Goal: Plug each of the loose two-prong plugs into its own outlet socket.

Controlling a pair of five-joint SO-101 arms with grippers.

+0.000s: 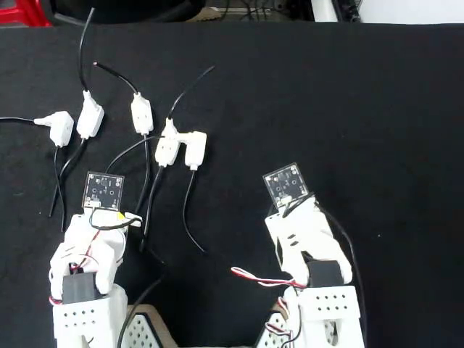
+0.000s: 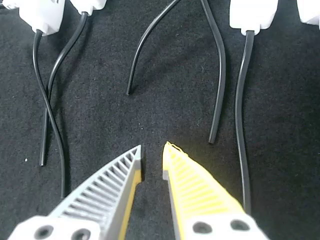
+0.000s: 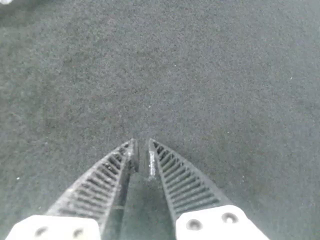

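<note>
White plugs (image 1: 142, 114), black cords (image 2: 242, 90), black cloth (image 1: 326, 94); left pincer (image 2: 152, 147) grey-yellow, ribbed.

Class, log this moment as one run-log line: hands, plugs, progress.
left hand: shut, empty, over cords | right hand: shut, empty, over bare cloth | white plugs: on cloth, none held

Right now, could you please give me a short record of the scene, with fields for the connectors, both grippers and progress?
Surface: black cloth
Connectors: five white connector bodies on black cables, lying loose ahead of the left arm
Touching pair: two bodies side by side
Left gripper: above cable ends, almost shut, empty
Right gripper: above bare cloth, almost shut, empty
Progress: all five look plugged in
</note>
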